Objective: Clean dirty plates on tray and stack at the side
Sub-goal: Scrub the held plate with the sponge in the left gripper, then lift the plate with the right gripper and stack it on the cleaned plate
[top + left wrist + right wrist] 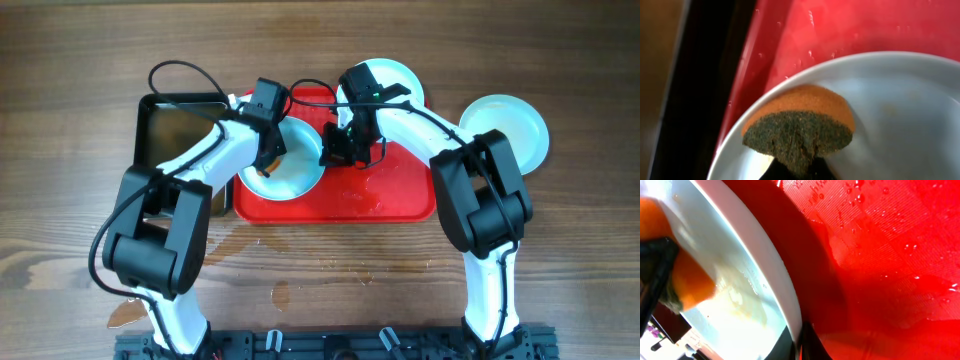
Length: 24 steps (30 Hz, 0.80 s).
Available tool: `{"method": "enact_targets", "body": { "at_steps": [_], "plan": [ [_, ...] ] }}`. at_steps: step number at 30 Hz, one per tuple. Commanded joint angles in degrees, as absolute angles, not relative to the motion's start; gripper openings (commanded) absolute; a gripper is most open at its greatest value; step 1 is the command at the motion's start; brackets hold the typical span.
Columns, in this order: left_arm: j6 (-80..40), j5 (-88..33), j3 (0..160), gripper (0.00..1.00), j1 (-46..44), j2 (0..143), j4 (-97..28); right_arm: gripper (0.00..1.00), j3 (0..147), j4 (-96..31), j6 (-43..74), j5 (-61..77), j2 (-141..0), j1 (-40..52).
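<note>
While the left tool [268, 152] pinches an orange sponge [799, 131] with a dark green scouring face, its jaws drawn in tight on the sponge's lower edge, the sponge lies against the inside of the tray plate [890, 115]. This plate sits on the left part of the red tray [400, 195], just beside the black tray [175, 125]. The right tool [335, 150] is clamped on the same plate's right rim, and one dark finger [810, 347] shows at the edge. Faint brown-orange smears mark the plate's floor in the right wrist view. A back plate [395, 78] lies at the tray's far edge, partly behind the right arm. A side plate [515, 125] rests on the wooden worktop [80, 60], right of the tray and apart from it. Water beads [910, 245] dot the tray.
</note>
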State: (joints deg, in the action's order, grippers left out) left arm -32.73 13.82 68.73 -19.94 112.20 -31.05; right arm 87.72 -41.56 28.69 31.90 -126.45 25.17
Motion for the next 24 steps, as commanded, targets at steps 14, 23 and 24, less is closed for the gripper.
{"method": "enact_targets", "body": {
  "at_steps": [14, 23, 24],
  "plan": [
    [-34.74, 7.09, 54.61, 0.04, -19.38, 116.92, -21.34, 0.04, 87.64, -40.95, 28.53, 32.86, -127.68, 24.77],
    [-34.74, 7.07, 73.3, 0.04, -15.55, 92.77, -42.06, 0.05, 87.74, -38.11, 27.79, 32.47, -127.26, 24.77],
    [-34.74, 7.07, 73.3, 0.04, -15.16, 89.58, -42.13, 0.04, 87.77, -37.58, 26.17, 32.6, -126.26, 24.77]
  ]
}}
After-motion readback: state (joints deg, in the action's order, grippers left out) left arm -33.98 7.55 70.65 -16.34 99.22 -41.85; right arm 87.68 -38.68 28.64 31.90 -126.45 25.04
